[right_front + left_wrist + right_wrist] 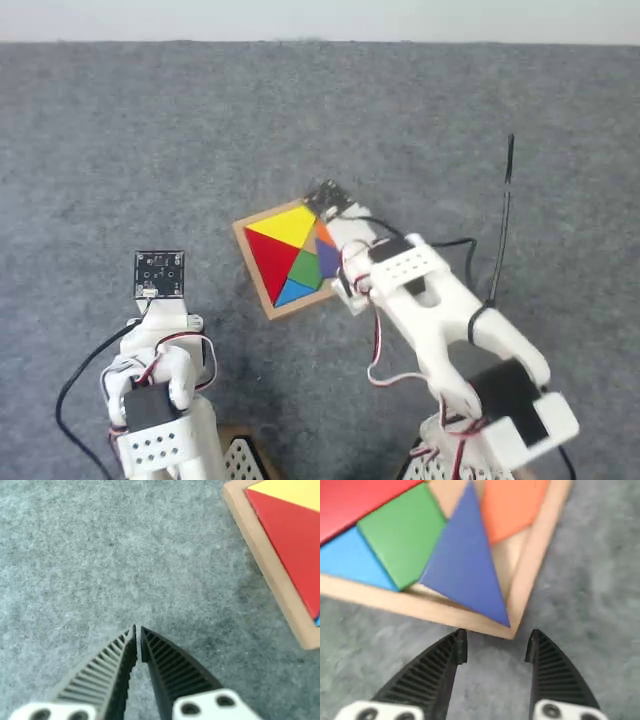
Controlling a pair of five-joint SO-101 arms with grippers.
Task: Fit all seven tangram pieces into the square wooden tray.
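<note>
high, tray: square wooden tray (252, 270) sits cornerwise on grey felt mat (150, 130), mid-table.
high, pieces: all in the tray. Yellow triangle (285, 225) is along the far rim and red triangle (270, 260) along the left rim. Green square (305, 268) is in the middle, light blue triangle (293, 292) by the near corner. Purple triangle (329, 262) and orange piece (324, 237) are on the right side.
high, right arm: right arm (440, 320) lies over the tray's right corner and hides it.
high, left arm: left arm (160, 400) is at the table's near edge, well apart from the tray, to its left.
left wrist, left gripper: left gripper (138, 630) is over bare mat. Fingers are pressed nearly together with just a thin slit, nothing held.
left wrist, tray: the rim is well away from the fingertips, not touching. Red and yellow triangles sit inside it.
right wrist, right gripper: right gripper (498, 636) has fingers spread wide and empty. The tips sit just outside the tray corner, one on each side.
right wrist, purple triangle: askew, just beside the green square. Its sharp tip is at the corner and seems to ride onto the rim, hard to tell. Bare wood shows between it and the orange piece.
right wrist, light blue triangle: against the rim, touching the green square.
</note>
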